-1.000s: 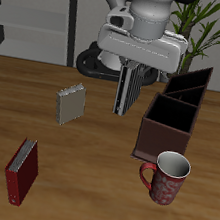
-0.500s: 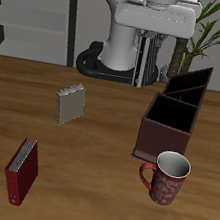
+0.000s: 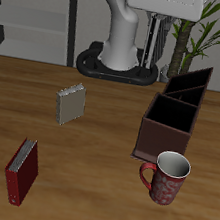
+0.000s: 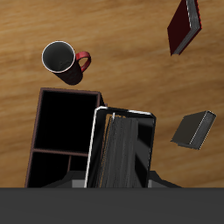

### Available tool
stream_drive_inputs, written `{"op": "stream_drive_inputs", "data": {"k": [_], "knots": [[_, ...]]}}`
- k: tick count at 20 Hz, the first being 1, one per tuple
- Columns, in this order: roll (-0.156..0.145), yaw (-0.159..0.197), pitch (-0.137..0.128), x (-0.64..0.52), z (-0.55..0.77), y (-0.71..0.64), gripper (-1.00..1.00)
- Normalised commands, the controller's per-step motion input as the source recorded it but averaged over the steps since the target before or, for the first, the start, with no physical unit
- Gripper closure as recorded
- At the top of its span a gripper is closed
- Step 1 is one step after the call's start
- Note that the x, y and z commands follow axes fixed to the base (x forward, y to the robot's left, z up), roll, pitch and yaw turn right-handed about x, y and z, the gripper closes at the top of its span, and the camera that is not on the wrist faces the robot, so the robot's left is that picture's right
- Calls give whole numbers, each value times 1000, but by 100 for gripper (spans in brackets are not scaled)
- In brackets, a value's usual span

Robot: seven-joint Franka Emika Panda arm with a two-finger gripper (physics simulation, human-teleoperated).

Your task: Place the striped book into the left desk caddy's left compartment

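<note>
Striped book (image 4: 122, 153) clamped in raised pincer (image 3: 149, 38).

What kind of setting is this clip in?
Probably a simulated study or office: a wooden table carries books, a mug and a dark desk caddy, with shelving and a potted plant behind.

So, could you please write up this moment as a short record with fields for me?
gripper: raised high over the back of the table, shut on the striped book
striped book: held off the table, not yet in the caddy
left desk caddy: on the table, no book visible inside
pale-grey book: on the table, apart from the caddy
red book: near the table's front edge
mug: upright, just in front of the caddy
</note>
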Motion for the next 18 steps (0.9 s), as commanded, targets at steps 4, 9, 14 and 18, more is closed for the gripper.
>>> {"op": "stream_drive_inputs", "data": {"k": [4, 9, 14, 18], "knots": [[-27, -68, 26, -482, -242, 318, 100], [12, -2, 35, -186, -253, 229, 100], [4, 10, 36, -409, -262, 244, 100], [5, -4, -7, -433, -107, 207, 100]]}}
